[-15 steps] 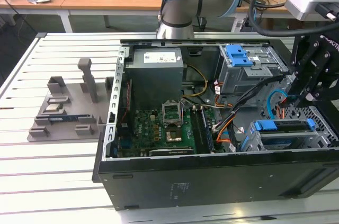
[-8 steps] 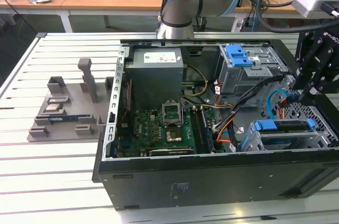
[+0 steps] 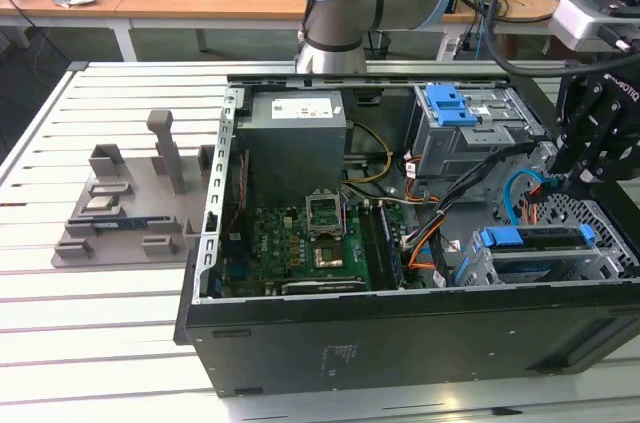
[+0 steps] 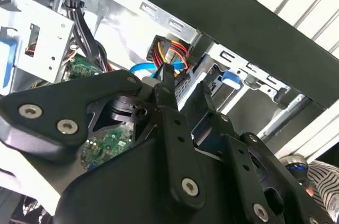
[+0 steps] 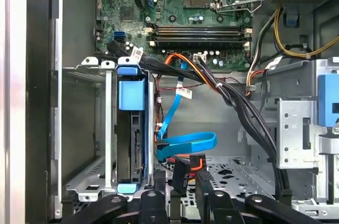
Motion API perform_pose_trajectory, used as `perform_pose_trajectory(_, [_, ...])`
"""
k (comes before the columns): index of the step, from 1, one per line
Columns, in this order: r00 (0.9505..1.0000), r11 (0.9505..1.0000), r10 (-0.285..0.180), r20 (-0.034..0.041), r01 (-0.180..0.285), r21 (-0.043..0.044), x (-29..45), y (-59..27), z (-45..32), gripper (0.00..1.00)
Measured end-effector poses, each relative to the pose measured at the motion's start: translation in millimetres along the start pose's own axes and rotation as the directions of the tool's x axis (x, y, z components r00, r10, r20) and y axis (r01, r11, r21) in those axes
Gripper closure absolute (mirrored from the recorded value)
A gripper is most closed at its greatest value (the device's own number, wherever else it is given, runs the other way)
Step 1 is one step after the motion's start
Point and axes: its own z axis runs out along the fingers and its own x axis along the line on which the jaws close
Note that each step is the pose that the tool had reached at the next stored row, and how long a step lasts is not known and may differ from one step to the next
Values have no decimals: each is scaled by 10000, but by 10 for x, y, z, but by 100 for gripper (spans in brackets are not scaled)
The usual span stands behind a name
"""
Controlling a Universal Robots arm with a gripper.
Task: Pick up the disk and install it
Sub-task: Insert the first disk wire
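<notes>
The disk (image 3: pixel 535 255) sits on edge in the grey metal cage (image 3: pixel 478 268) at the front corner of the open computer case, on the exterior view's right. Its blue rails run along the top. In the first wrist view the disk (image 5: pixel 136 150) stands in one slot of the cage (image 5: pixel 85 128), with a blue rail end above it. My gripper (image 3: pixel 578 181) hangs just behind the cage, beside the disk and not touching it. Its black fingers (image 5: pixel 204 184) stand apart, open, over a black power plug (image 5: pixel 180 173) and a blue data cable (image 5: pixel 190 142). In the second wrist view the gripper (image 4: pixel 186 89) points at the plug's coloured wires (image 4: pixel 170 54).
The case holds a green motherboard (image 3: pixel 300 243), a grey power-supply box (image 3: pixel 295 143) and an upper drive cage with a blue bracket (image 3: pixel 450 103). Black cable bundles (image 5: pixel 238 107) cross beside the gripper. A grey fixture (image 3: pixel 130 203) stands on the slatted table at the exterior view's left.
</notes>
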Motion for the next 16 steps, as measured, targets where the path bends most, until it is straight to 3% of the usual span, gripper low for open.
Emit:
perform_pose_trajectory(2, [10000,10000,-1,-2,1,0,-1,-2,52,64])
perform_pose_trajectory(8, [10000,10000,-1,-6,1,0,-1,-2,52,64])
perform_pose_trajectory(9, [10000,10000,-1,-6,1,0,-1,-2,53,65])
perform_pose_trajectory(12, [10000,10000,-1,-7,1,0,-1,-2,53,83])
perform_pose_trajectory(16, [10000,10000,0,-8,0,0,-1,-2,53,83])
